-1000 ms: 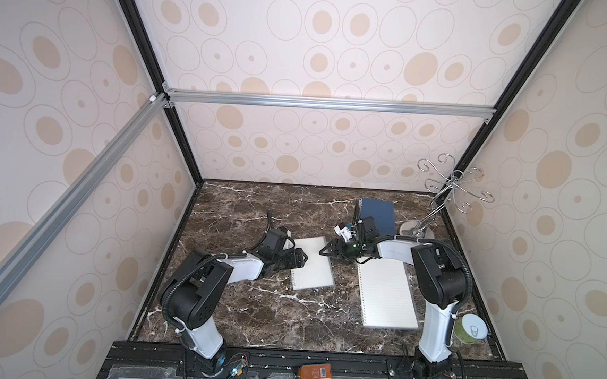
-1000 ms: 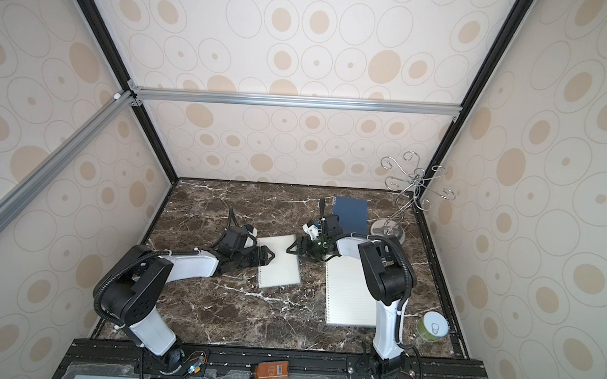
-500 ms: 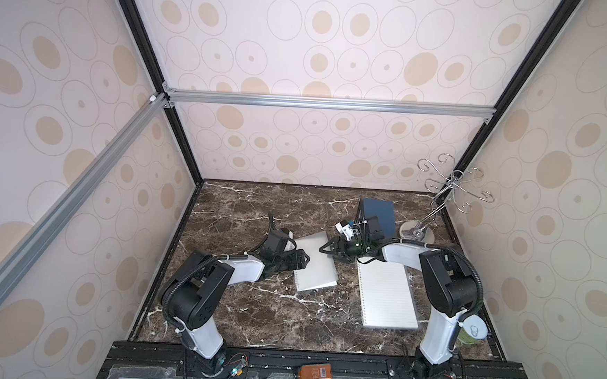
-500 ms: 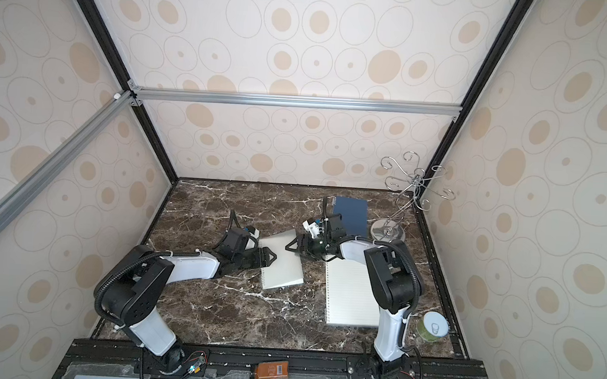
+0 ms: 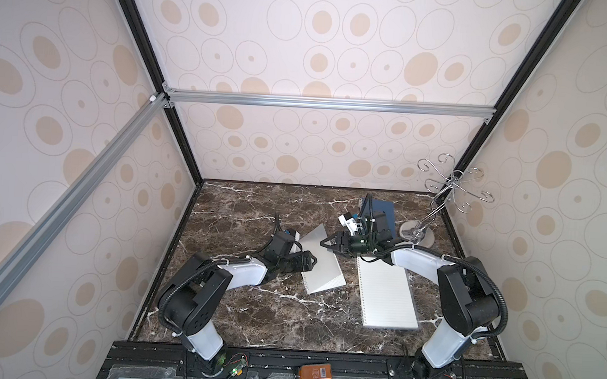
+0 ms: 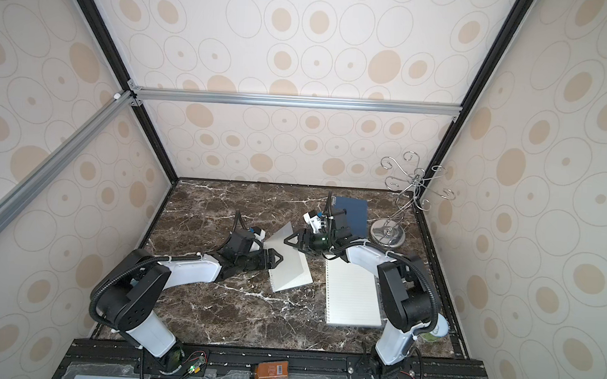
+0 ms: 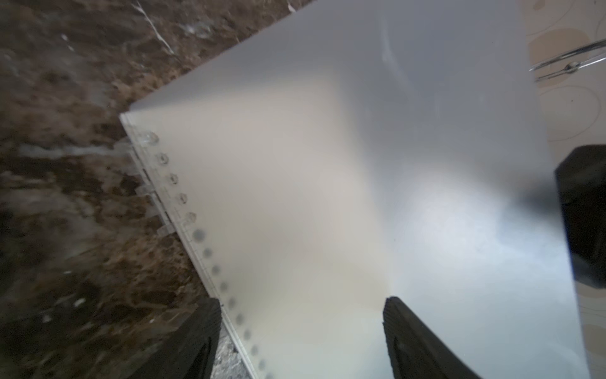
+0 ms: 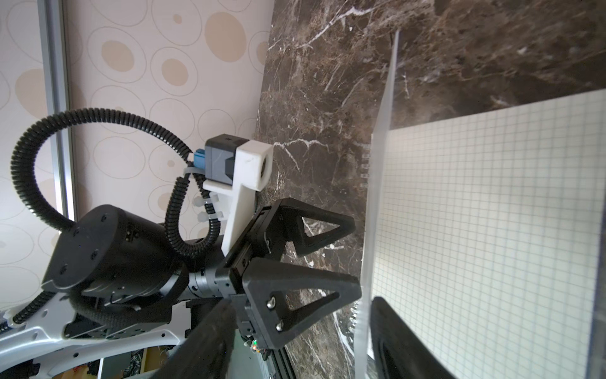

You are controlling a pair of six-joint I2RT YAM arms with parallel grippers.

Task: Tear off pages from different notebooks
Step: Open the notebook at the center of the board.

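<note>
Straddling raised cover (image 5: 318,251) edge, right end effector (image 5: 324,245), bare tabletop (image 5: 269,318) nearby

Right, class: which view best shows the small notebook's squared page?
The right wrist view: the squared page lies close, grid lines sharp. Both top views show the small notebook as a pale shape, no grid; the left wrist view shows only its frosted cover.
</note>
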